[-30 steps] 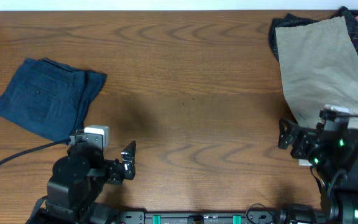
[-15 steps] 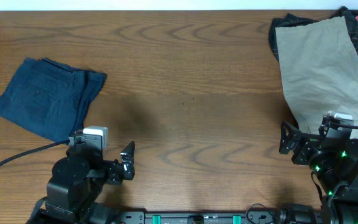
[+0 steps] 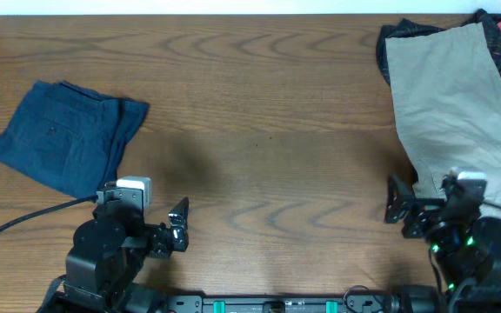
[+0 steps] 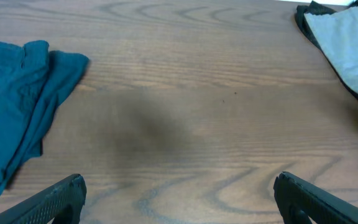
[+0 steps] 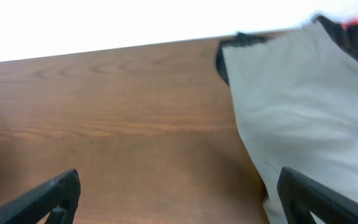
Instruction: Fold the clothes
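Folded blue shorts (image 3: 63,135) lie at the table's left; they show at the left edge of the left wrist view (image 4: 14,106). A beige garment (image 3: 455,96) lies unfolded at the right, over dark clothing with red (image 3: 498,30). It shows in the right wrist view (image 5: 309,106) and far right in the left wrist view (image 4: 347,43). My left gripper (image 3: 179,226) (image 4: 179,199) is open and empty near the front edge, right of the blue shorts. My right gripper (image 3: 398,204) (image 5: 179,196) is open and empty at the beige garment's lower left edge.
The wooden table (image 3: 259,113) stretches between the two garments. A black cable (image 3: 24,217) runs from the left arm toward the left edge. The table's far edge meets a white wall (image 5: 104,25).
My right arm has barely moved and is still at the beige garment's lower left edge. The left arm and both garments have not moved.
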{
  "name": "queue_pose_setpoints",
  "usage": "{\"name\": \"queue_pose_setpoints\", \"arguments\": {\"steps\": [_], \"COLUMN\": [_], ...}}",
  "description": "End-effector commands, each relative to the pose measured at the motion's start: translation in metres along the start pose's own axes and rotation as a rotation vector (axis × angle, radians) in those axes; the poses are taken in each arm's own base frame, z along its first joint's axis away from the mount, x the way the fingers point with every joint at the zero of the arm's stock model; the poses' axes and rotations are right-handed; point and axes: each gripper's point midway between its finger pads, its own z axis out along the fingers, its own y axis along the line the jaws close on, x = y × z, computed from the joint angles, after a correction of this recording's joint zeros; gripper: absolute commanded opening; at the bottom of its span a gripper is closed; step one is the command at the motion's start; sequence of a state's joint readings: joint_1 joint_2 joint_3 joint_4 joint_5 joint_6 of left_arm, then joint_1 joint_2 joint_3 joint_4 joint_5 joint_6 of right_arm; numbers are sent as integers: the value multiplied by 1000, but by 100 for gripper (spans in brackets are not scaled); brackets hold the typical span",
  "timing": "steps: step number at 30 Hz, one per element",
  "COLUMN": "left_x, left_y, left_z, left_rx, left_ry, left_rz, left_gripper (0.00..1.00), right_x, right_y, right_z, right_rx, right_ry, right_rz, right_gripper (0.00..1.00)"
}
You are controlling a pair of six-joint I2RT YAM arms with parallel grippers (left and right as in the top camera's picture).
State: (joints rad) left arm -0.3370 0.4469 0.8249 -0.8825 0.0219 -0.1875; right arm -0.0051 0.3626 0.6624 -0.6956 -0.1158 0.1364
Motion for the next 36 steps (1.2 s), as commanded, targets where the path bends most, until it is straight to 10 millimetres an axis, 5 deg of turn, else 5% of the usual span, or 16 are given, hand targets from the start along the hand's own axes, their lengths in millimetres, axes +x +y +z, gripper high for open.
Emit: {"name": "queue_pose_setpoints", "arguments": {"steps": [1, 17, 22, 36], "left_x": [2, 2, 2, 2], "left_y": [1, 1, 1, 1], "left_z": [1, 1, 1, 1], "left_rx": [-6, -6, -6, -6], "left_ry": [0, 0, 0, 0], "left_rz": [-11, -11, -11, -11], "left_gripper": [98, 98, 98, 98], "right_x": [20, 32, 69, 66], "right_y": [6, 4, -3, -3], "right_z": [8, 42, 61, 60], "right_rx": [-41, -80, -63, -62], "right_ry": [-41, -442, -311, -325], "right_rz": [-94, -192, -231, -224], "right_gripper": [99, 99, 99, 99]}}
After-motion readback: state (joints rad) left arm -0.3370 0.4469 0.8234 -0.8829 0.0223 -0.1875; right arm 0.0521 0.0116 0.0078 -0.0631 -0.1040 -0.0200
